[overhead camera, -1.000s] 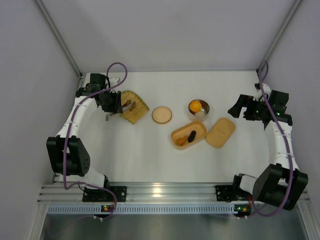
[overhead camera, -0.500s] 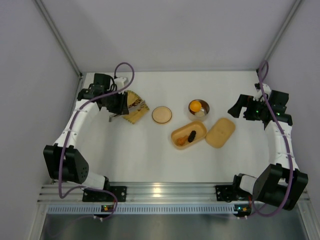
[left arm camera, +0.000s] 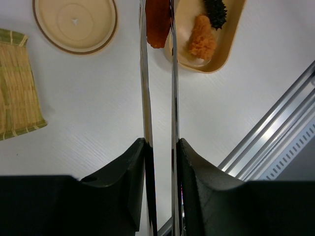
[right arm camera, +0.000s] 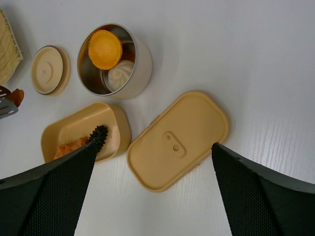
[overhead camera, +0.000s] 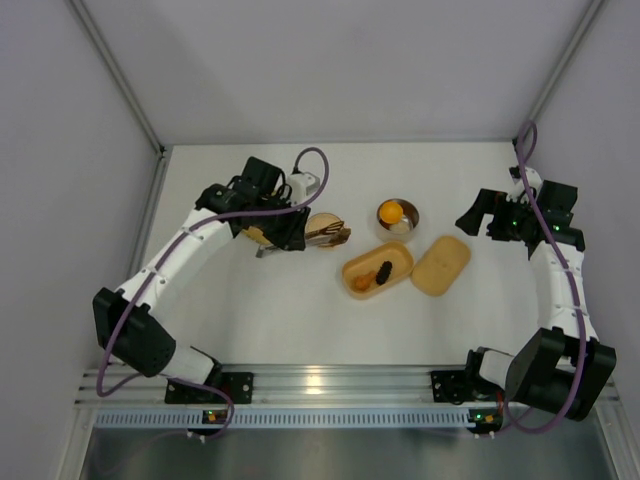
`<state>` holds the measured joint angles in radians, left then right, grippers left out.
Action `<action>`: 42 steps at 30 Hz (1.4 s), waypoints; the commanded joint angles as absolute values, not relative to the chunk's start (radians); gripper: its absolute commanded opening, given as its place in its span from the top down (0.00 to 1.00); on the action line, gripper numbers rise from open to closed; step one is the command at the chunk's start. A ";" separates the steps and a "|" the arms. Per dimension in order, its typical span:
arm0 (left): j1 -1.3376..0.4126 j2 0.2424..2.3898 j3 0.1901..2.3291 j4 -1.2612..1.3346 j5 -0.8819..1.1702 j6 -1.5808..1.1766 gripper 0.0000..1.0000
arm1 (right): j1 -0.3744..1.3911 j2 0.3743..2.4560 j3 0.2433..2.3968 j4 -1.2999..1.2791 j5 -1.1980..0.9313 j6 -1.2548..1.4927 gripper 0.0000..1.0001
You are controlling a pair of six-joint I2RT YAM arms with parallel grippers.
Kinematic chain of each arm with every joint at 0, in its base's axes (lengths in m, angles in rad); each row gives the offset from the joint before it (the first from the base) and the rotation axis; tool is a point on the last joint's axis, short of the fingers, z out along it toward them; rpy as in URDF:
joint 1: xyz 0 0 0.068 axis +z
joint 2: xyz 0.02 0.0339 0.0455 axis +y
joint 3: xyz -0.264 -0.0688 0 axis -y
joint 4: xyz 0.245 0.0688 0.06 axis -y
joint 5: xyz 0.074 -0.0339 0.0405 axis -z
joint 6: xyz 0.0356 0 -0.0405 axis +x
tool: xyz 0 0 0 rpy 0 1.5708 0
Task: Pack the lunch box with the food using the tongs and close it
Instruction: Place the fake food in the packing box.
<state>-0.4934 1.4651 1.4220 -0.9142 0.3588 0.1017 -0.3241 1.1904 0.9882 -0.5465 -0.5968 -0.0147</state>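
Observation:
The open tan lunch box (overhead camera: 404, 260) lies mid-table, its flat lid (overhead camera: 441, 265) beside it on the right. Inside the box are an orange piece (left arm camera: 202, 42) and a dark spiky piece (left arm camera: 215, 7) of food. My left gripper (overhead camera: 288, 236) is shut on the silver tongs (left arm camera: 145, 88), whose two arms run straight ahead. Their tips pinch a red-brown piece (left arm camera: 157, 19) just left of the box rim (left arm camera: 231, 39). My right gripper (right arm camera: 153, 147) hangs open behind and to the right of the lid (right arm camera: 179, 140), holding nothing.
A round steel bowl (overhead camera: 398, 216) behind the box holds an orange-yellow piece and a white piece. A round tan lid (left arm camera: 75, 22) lies beneath the front of the tongs. The woven yellow tray (left arm camera: 17, 93) sits farther left, mostly hidden under my left arm in the top view.
My left arm has swung right from the woven tray toward the lunch box, carrying the tongs with the red-brown piece. The right arm has not moved.

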 commanded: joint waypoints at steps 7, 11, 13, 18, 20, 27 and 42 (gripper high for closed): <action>-0.617 1.514 1.554 -0.907 0.405 0.072 0.76 | -0.339 1.166 0.994 -0.532 -0.607 -0.014 0.01; -0.670 1.548 1.574 -0.900 0.402 0.072 0.75 | -0.339 1.166 0.996 -0.534 -0.604 -0.015 0.01; -0.692 1.563 1.591 -0.905 0.403 0.074 0.75 | -0.339 1.166 0.996 -0.534 -0.606 -0.015 0.01; -0.730 1.614 1.614 -0.897 0.396 0.081 0.75 | -0.339 1.164 0.994 -0.537 -0.601 -0.020 0.01; -0.738 1.632 1.614 -0.891 0.385 0.084 0.75 | -0.339 1.164 0.994 -0.537 -0.601 -0.020 0.01; -0.739 1.664 1.608 -0.854 0.359 0.087 0.74 | -0.339 1.167 0.985 -0.535 -0.604 -0.021 0.00; -0.739 1.709 1.611 -0.818 0.319 0.097 0.59 | -0.339 1.164 0.974 -0.526 -0.604 -0.021 0.01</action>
<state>-0.7349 1.7100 1.5711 -0.8749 0.3233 0.0834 -0.3237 1.1904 0.9733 -0.5472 -0.5961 -0.0158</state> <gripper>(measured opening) 0.406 0.993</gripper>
